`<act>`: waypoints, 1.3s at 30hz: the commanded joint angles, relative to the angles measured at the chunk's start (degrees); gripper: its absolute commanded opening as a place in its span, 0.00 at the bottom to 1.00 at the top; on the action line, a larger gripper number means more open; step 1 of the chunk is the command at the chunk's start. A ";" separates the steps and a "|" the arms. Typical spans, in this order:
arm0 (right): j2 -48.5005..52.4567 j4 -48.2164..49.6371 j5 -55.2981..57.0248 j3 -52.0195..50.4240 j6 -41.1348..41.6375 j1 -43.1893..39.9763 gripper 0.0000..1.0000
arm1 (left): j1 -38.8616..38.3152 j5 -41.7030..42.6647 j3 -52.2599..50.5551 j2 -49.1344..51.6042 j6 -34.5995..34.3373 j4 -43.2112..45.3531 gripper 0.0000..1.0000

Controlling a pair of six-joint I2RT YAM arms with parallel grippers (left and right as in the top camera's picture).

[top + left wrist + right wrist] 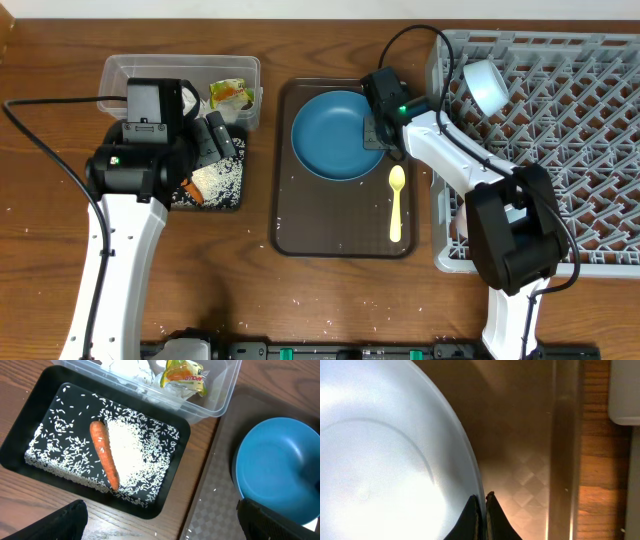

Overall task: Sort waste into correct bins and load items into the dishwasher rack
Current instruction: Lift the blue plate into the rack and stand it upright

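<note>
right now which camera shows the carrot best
The left wrist view: the carrot lies in full view among the rice in the black tray. Overhead, the left arm hides most of it, leaving only its orange end. The right wrist view does not show it.

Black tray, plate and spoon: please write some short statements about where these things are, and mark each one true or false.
1. The carrot lies in the black tray, on the rice. True.
2. The yellow spoon lies in the dishwasher rack. False: it lies on the brown tray, beside the blue plate.
3. The right gripper is shut on the blue plate's rim. True.
4. The wrapper is in the black tray. False: it is in the clear tub.
5. The left gripper holds the carrot. False: it is open and empty.
</note>
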 commanded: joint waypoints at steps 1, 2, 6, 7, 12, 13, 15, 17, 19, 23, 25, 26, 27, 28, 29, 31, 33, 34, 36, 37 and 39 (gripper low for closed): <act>0.24 -0.09 -0.24 -0.07 -2.40 0.17 0.01 | 0.24 -0.31 -0.37 0.24 0.28 -0.13 0.98; 0.09 -0.15 -1.25 0.39 -3.08 0.11 0.01 | 0.24 -0.31 -0.37 0.24 0.28 -0.13 0.98; -2.21 -0.24 -8.48 3.52 -7.43 -1.11 0.01 | 0.24 -0.31 -0.37 0.24 0.28 -0.11 0.98; -3.08 -0.42 -9.86 4.35 -8.15 -1.55 0.01 | 0.24 -0.31 -0.37 0.24 0.28 -0.13 0.98; -7.72 -2.21 -12.87 6.88 -10.08 -3.80 0.01 | 0.24 -0.31 -0.37 0.24 0.28 -0.13 0.98; -8.83 -2.47 -12.87 6.88 -10.32 -4.33 0.01 | 0.24 -0.31 -0.37 0.24 0.28 -0.13 0.98; -10.97 -3.02 -12.83 6.88 -10.86 -5.53 0.01 | 0.24 -0.31 -0.37 0.24 0.28 -0.13 0.98; -13.18 -3.43 -12.81 6.88 -11.10 -7.10 0.01 | 0.24 -0.31 -0.37 0.24 0.28 -0.13 0.98; -15.58 -3.78 -11.63 6.88 -11.08 -8.85 0.01 | 0.24 -0.31 -0.37 0.24 0.28 -0.11 0.98; -20.37 -4.66 -1.51 6.88 -11.08 -11.74 0.01 | 0.24 -0.31 -0.37 0.24 0.28 -0.13 0.98; -22.64 -5.22 5.22 6.88 -11.06 -12.74 0.01 | 0.24 -0.31 -0.37 0.24 0.28 -0.13 0.98; -24.04 -5.64 9.33 6.88 -11.06 -13.33 0.01 | 0.24 -0.31 -0.37 0.24 0.28 -0.13 0.98; -24.81 -5.95 12.02 6.88 -11.06 -13.70 0.01 | 0.24 -0.31 -0.37 0.24 0.28 -0.13 0.98; -25.79 -6.43 15.54 6.88 -11.04 -14.32 0.01 | 0.24 -0.31 -0.37 0.24 0.28 -0.13 0.98; -26.53 -6.84 18.12 6.88 -11.04 -14.91 0.01 | 0.24 -0.31 -0.37 0.24 0.28 -0.13 0.98; -27.96 -7.76 23.23 6.88 -10.97 -16.39 0.01 | 0.24 -0.31 -0.37 0.24 0.28 -0.13 0.98; -28.83 -8.57 27.39 6.88 -10.80 -17.62 0.01 | 0.24 -0.31 -0.37 0.24 0.28 -0.13 0.98; -29.09 -8.94 29.90 6.88 -10.80 -18.29 0.01 | 0.24 -0.31 -0.37 0.24 0.28 -0.13 0.98; -29.33 -9.31 35.23 6.88 -10.82 -19.32 0.01 | 0.24 -0.31 -0.37 0.24 0.28 -0.13 0.98; -29.33 -9.31 38.25 6.88 -10.82 -19.74 0.01 | 0.24 -0.31 -0.37 0.24 0.28 -0.13 0.98; -29.24 -9.20 44.57 6.86 -10.84 -20.52 0.01 | 0.24 -0.31 -0.37 0.24 0.28 -0.13 0.98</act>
